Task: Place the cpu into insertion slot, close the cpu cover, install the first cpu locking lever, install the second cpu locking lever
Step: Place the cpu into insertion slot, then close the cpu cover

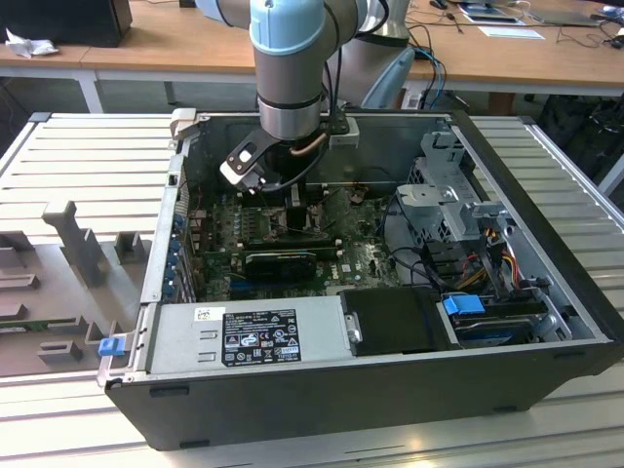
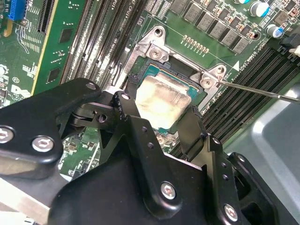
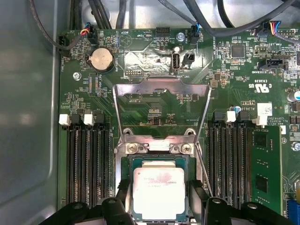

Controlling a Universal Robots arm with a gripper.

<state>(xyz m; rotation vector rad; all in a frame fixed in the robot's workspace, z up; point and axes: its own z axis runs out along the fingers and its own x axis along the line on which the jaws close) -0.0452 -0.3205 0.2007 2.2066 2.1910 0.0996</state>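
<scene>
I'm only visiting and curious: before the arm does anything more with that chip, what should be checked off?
1. cpu sits over the insertion slot: ok.
2. cpu lying fully flat in it: cannot tell.
3. cpu cover swung open, away from the slot: ok.
4. Locking lever released, off the cover: ok.
5. gripper down at the cpu: ok.

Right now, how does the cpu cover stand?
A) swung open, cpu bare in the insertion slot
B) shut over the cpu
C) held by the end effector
A: in the first wrist view the cpu cover is swung back, away from the insertion slot, where the cpu lies uncovered.
</scene>
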